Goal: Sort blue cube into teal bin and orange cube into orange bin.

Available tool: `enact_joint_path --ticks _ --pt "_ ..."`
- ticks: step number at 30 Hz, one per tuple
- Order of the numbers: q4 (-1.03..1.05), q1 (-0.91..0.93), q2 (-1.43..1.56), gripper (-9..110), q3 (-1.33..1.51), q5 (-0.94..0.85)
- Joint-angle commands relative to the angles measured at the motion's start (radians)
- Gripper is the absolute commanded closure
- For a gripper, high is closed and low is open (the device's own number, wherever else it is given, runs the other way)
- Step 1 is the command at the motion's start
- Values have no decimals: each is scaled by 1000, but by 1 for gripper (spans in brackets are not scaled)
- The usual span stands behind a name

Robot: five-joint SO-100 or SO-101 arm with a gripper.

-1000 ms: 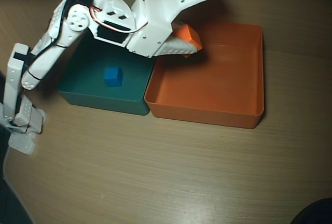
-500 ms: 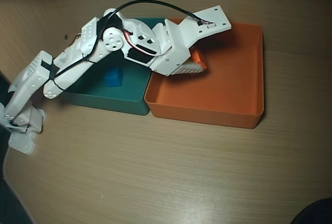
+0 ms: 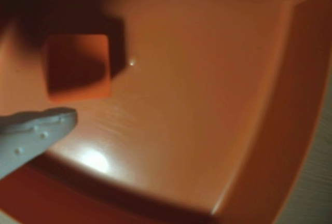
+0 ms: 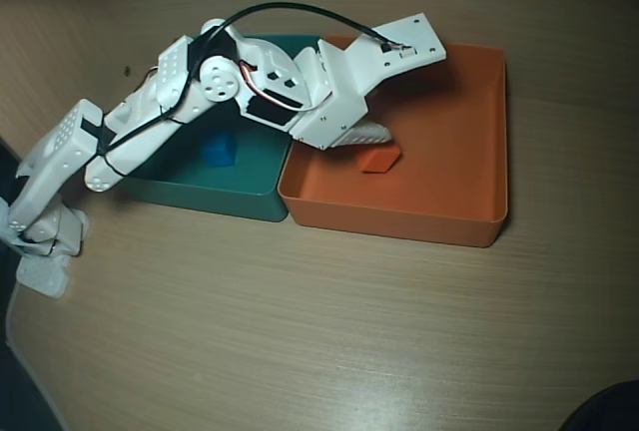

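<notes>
- Orange matte solid cube [image 3: 78, 67] lay free on the shallow orange plastic bin's floor [image 3: 207, 105] in the wrist view; one white finger [image 3: 31, 133] showed, so the pincer's spread was unclear.
- Overhead, the cube [image 4: 380, 158] sat beside the pincer [image 4: 371, 135]; it looked light, rigid, best taken across opposite flat faces.

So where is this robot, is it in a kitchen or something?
Probably not a kitchen. It looks like a desk at home or in a hobby room: a pale wood-grain tabletop, a small white plastic robot arm, and two square plastic trays, teal and orange, for sorting little cubes.
</notes>
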Motion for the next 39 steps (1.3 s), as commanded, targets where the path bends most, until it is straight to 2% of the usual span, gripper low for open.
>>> enact_joint_path --ticks 1,8,11,20,32,39 --pt "-6 8 31 70 -72 -5" --pt "-6 6 40 72 -72 -5" --pt "0 5 44 76 -72 -5" --pt "-9 0 46 109 -74 8" --pt "-14 11 164 105 -46 -5" --pt "-15 20 434 105 245 -5"
